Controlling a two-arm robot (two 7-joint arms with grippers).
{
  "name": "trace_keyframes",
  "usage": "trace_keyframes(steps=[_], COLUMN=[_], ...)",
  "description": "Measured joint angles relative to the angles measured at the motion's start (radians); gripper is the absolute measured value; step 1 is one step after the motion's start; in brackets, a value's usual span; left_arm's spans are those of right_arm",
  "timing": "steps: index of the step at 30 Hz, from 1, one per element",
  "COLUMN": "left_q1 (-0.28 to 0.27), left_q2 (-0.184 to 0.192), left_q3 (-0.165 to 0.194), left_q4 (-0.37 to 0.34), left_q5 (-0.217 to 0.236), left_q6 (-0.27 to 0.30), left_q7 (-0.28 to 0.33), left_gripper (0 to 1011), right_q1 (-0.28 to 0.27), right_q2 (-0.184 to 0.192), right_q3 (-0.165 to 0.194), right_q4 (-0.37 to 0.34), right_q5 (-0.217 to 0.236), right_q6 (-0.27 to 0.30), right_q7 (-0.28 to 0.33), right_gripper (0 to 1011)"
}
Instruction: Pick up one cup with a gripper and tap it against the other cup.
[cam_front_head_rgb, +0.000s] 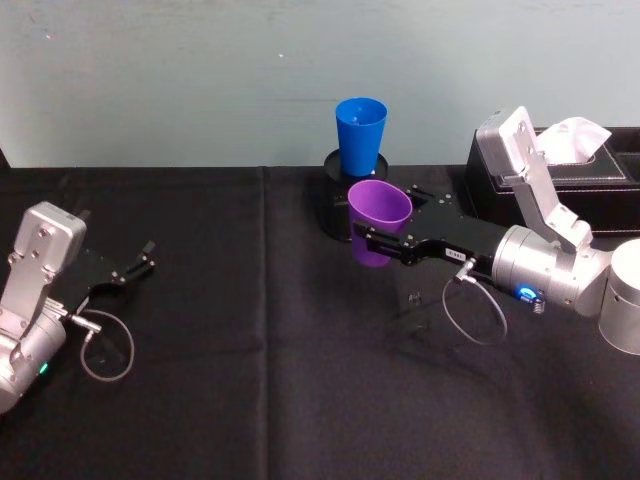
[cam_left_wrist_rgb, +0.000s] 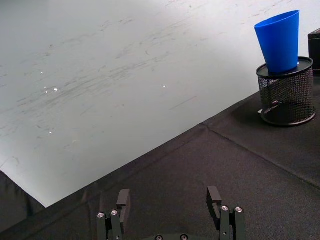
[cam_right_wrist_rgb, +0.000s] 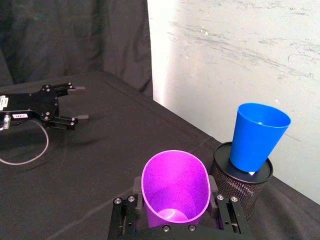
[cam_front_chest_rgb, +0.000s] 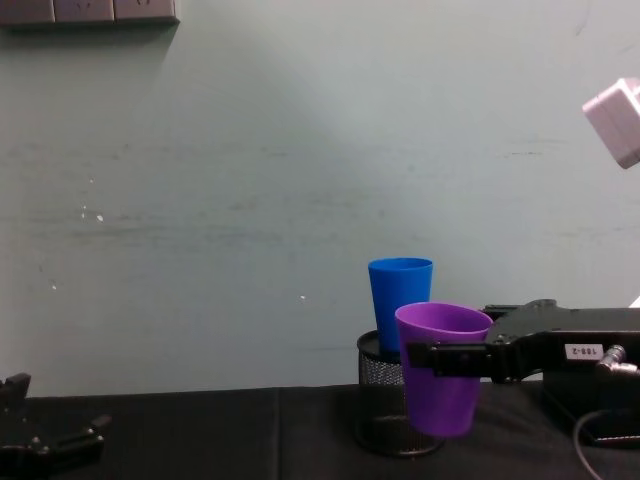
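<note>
Firmly clamped around the purple cup (cam_front_head_rgb: 380, 205), the right gripper (cam_front_head_rgb: 375, 240) held it off the desk (cam_front_head_rgb: 250, 350), just in front of the blue cup (cam_front_head_rgb: 360, 130) atop the mesh holder (cam_front_chest_rgb: 380, 400). The left gripper (cam_front_head_rgb: 135, 268) rested at the desk's left, fingers spread.

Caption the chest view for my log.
Right claw holds the purple cup near the blue cup atop the mesh holder; left claw rests open.

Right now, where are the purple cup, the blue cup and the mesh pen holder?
purple cup (cam_front_chest_rgb: 442, 405), chest view, lower outer wall.
blue cup (cam_front_head_rgb: 360, 135), head view, outer wall.
mesh pen holder (cam_left_wrist_rgb: 286, 97), left wrist view, mesh side.
</note>
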Motion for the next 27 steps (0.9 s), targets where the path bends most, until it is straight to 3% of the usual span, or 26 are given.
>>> trace_keyframes(steps=[12, 27], left_q1=[0.000, 0.000], left_q2=[0.000, 0.000], left_q3=[0.000, 0.000], left_q4=[0.000, 0.000], left_q5=[0.000, 0.000], left_q6=[0.000, 0.000], left_q7=[0.000, 0.000], left_gripper=[1000, 1000], right_q1=[0.026, 0.141], right_q2=[-0.010, -0.056], right_q3=[-0.022, -0.049], right_q4=[0.021, 0.124], right_q5=[-0.014, -0.044], right_q6=[0.005, 0.033], right_q7=[0.000, 0.010], right_gripper=[718, 718])
